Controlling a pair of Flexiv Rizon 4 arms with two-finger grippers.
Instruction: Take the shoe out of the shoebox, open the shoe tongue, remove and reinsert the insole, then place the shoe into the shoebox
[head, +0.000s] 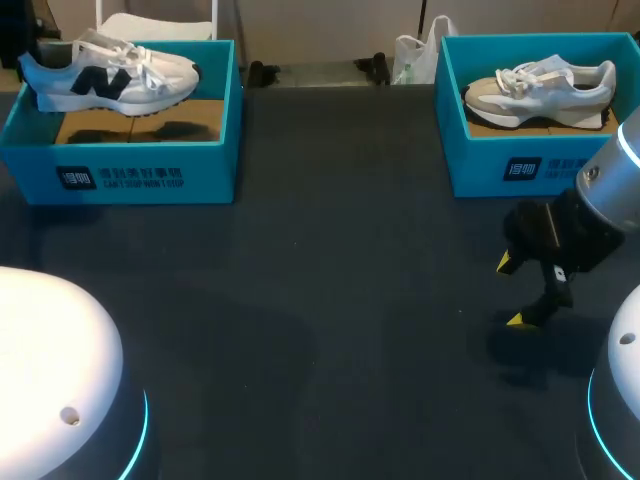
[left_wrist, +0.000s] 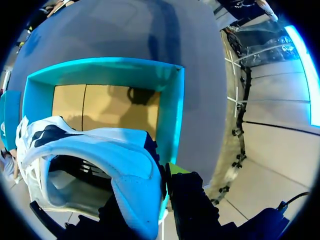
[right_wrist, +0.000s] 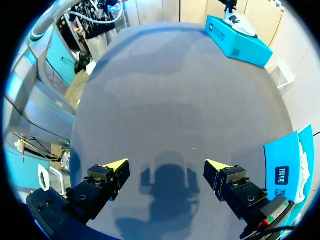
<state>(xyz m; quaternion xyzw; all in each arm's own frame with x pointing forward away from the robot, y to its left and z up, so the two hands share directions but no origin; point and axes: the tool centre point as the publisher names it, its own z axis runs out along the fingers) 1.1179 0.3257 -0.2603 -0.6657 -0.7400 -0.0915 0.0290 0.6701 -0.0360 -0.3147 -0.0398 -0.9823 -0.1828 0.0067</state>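
**left gripper is holding the shoe over its box, right gripper is waiting open**

the left gripper (left_wrist: 159, 186) is clamping the heel of the white and navy shoe (head: 110, 78), one finger outside and the other apparently down inside the collar. the shoe looks to be hanging clear of the cardboard floor of the left box (head: 130, 178) and is throwing a shadow on it. a heel grip makes sense, i'd say: it is leaving the tongue and laces free for the opening step.

the right gripper (head: 523, 292) is hovering low over the bare table (head: 320, 300), fingers wide apart and holding nothing. it is near the right box (head: 520, 170), where a second shoe (head: 540, 88) is sitting. probably it is waiting to work the tongue.

hard to make out: from above, only a bit of the left gripper is showing at the heel, so the grip is only readable from the wrist camera. there the inner finger is hiding behind the heel wall. the inside of the shoe is lying in shadow, so i can't tell how the insole is sitting.
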